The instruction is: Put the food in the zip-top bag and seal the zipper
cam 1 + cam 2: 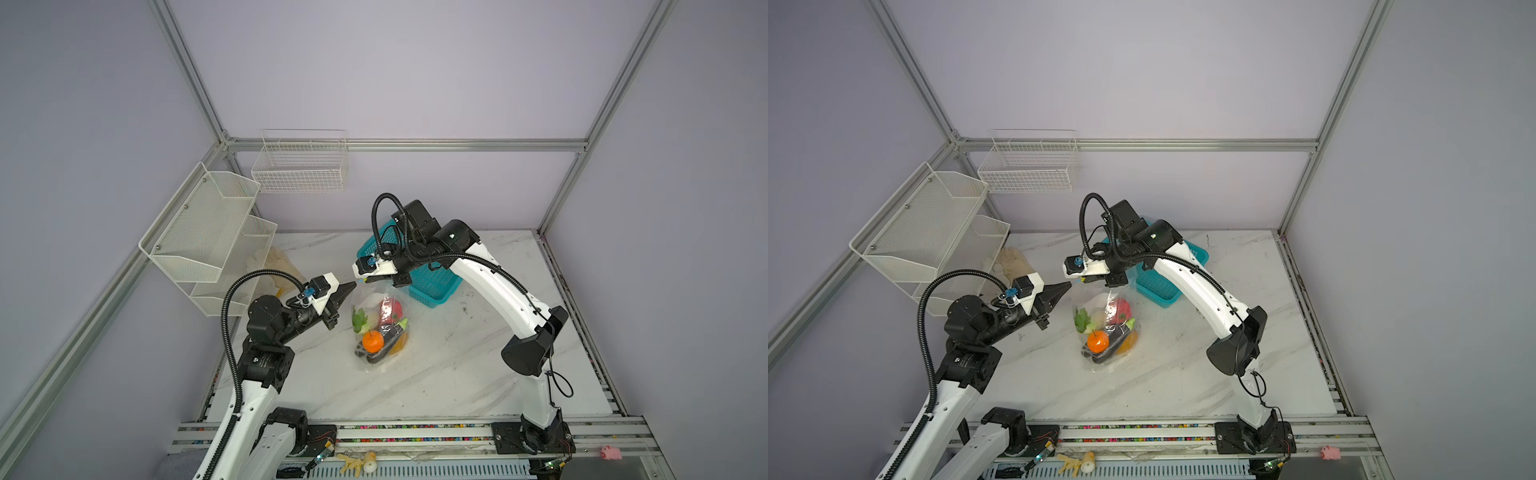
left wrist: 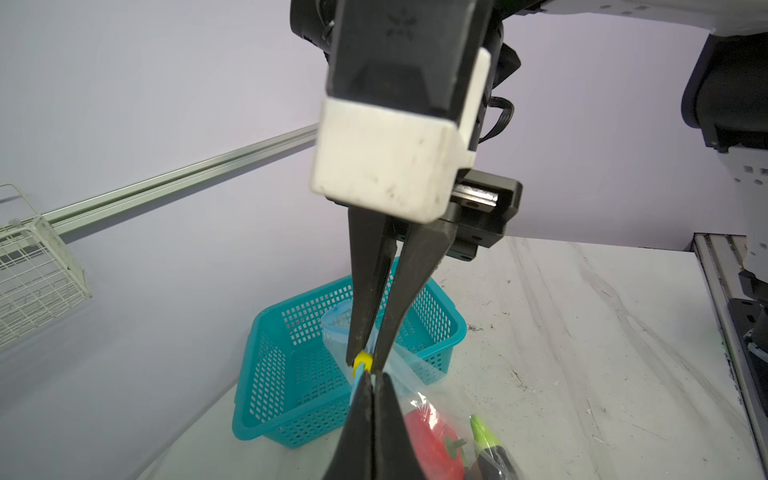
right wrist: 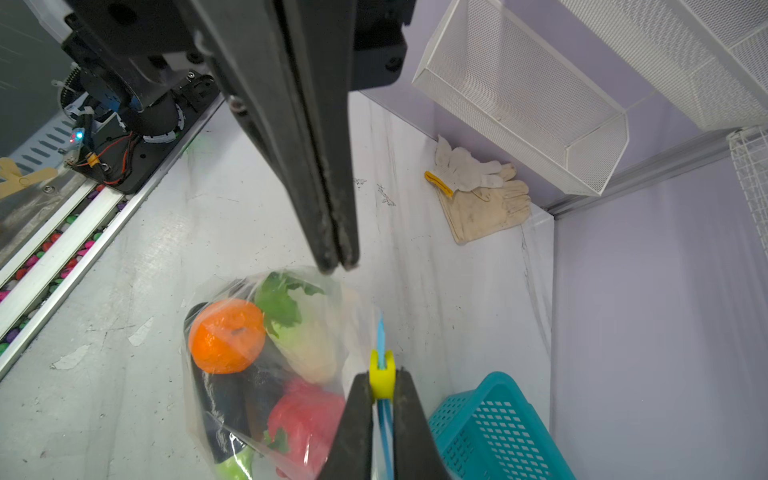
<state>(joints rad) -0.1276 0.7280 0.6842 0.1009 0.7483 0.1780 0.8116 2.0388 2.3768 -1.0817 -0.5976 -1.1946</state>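
Sealing step, with toy fruits and vegetables (image 1: 372, 340) inside the clear crinkly zip-top bag (image 1: 376, 299) on the marble tabletop (image 1: 457, 365): left gripper (image 3: 338, 264) is shut just short of the mouth's end, right gripper (image 2: 365, 357) pinches the yellow slider (image 3: 381, 372) on the light-blue zipper strip (image 3: 381, 332), likely drawn away along it next.

Robotics lab test cell, aluminium-profile frame (image 1: 403, 144), lilac wall panels (image 1: 415, 75), marble-look tabletop (image 1: 457, 374), robot arms (image 1: 490, 286)

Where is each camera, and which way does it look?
Both top views: high in front, looking down on both arms and the zip-top bag.
Left wrist: on that arm, looking along the left gripper toward the teal basket.
Right wrist: on that arm, looking along the right gripper at the food.
Both wrist views share the yellow slider.
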